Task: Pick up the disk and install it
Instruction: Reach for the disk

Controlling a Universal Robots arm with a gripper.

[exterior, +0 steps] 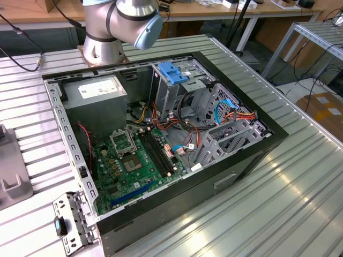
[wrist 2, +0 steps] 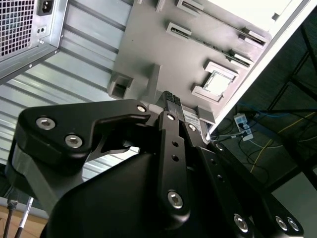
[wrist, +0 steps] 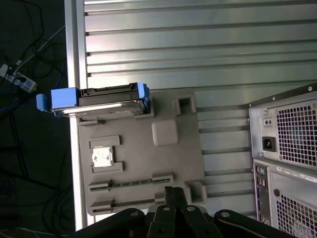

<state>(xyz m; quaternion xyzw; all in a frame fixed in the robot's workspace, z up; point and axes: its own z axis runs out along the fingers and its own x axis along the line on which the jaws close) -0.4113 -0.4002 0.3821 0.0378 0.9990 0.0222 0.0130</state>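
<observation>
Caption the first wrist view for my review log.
Disk stands edgewise on the grey holder; gripper apart from it.

1. The table (exterior: 300, 176) is ribbed silver metal.
2. An open black computer case (exterior: 241, 171) lies on its side mid-table.
3. A flat grey holder plate (wrist: 138, 163) lies at the table's edge, apart from the case's rear.
4. A small perforated bracket (exterior: 72, 219) lies beside the case's corner.
</observation>
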